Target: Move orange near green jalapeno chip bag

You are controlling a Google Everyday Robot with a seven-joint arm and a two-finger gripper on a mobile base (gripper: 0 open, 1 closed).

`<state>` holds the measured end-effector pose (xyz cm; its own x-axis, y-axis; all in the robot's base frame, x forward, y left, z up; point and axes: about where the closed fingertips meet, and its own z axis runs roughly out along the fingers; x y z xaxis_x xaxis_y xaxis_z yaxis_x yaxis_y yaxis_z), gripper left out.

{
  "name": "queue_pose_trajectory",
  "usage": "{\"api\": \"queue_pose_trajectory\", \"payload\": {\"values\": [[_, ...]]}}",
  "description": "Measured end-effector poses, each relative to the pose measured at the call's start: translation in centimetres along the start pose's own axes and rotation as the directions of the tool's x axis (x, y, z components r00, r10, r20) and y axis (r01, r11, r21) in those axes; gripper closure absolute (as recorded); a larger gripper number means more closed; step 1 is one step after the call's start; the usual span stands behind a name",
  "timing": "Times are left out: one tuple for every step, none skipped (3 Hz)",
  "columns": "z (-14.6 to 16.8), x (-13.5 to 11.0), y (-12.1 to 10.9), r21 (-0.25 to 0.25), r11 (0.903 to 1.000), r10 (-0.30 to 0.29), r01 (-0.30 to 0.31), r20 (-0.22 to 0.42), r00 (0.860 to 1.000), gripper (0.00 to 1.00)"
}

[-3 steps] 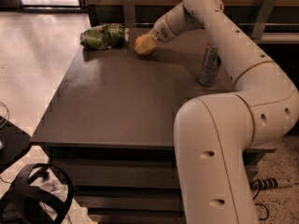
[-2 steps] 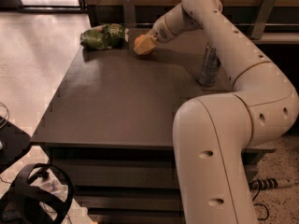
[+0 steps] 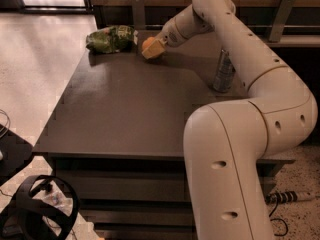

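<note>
Camera view: gripper [image 3: 154,48] sits at the far edge of the bench [image 3: 130,109], left of centre, opening at the orange [image 3: 149,46], with one pale finger lying across the fruit's right side. Can't tell if the orange touches the benchtop or hangs just above it. The green jalapeno chip bag [image 3: 111,38] lies at the far left corner, just beside the orange with a small gap. The silver can [image 3: 223,71] stands upright near the right edge, well apart from both. Versus 1 s ago: nearly identical; bag and can unmoved, orange maybe marginally closer to the bag.
</note>
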<state>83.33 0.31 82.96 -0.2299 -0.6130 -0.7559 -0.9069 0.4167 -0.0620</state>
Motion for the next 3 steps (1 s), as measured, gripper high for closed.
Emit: {"api": "queue_pose_trajectory", "payload": {"values": [[-0.03,-0.04,0.0,0.0,1.0,0.0,0.0,0.0,1.0,0.15],[0.45,0.02,0.16,-0.006,1.0,0.001,-0.001,-0.002,1.0,0.0],[0.47,0.03,0.16,-0.007,1.0,0.001,-0.001,-0.002,1.0,0.0]]}}
